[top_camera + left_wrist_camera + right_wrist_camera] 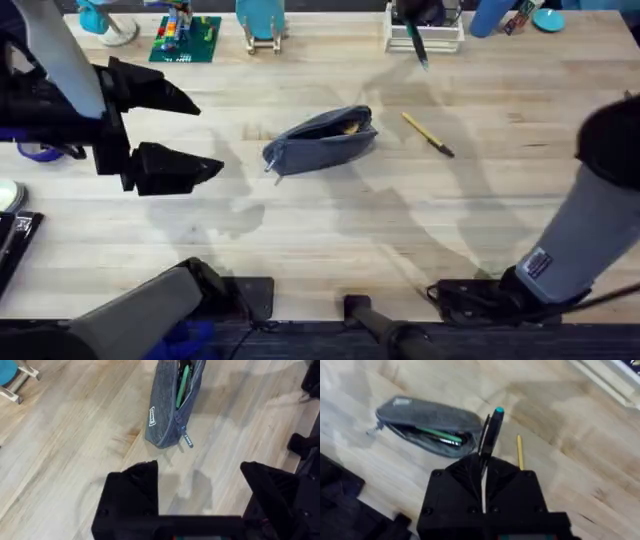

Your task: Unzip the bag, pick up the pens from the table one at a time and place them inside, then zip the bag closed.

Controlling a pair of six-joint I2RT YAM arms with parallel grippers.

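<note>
The pale plank table [330,230] carries the blue-grey bag [322,140], which lies unzipped in front of the left gripper [185,130], apart from it, with bare wood between its fingertips and the pouch's nearer end. That gripper's black fingers [131,491] stand wide apart and hold nothing. In the left wrist view the bag [172,402] gapes along its top, a green item showing inside, and the small metal pull [187,440] hangs at the end nearest the fingers. The right gripper [485,462] is clamped on the black pen [491,435], which sticks out past its fingertips with a teal cap at the far end; beyond and to one side of those fingertips lies the open bag [427,425]. The yellow pen [427,134] rests on the table just beside the bag's other end, on the right gripper's side, not touching it.
</note>
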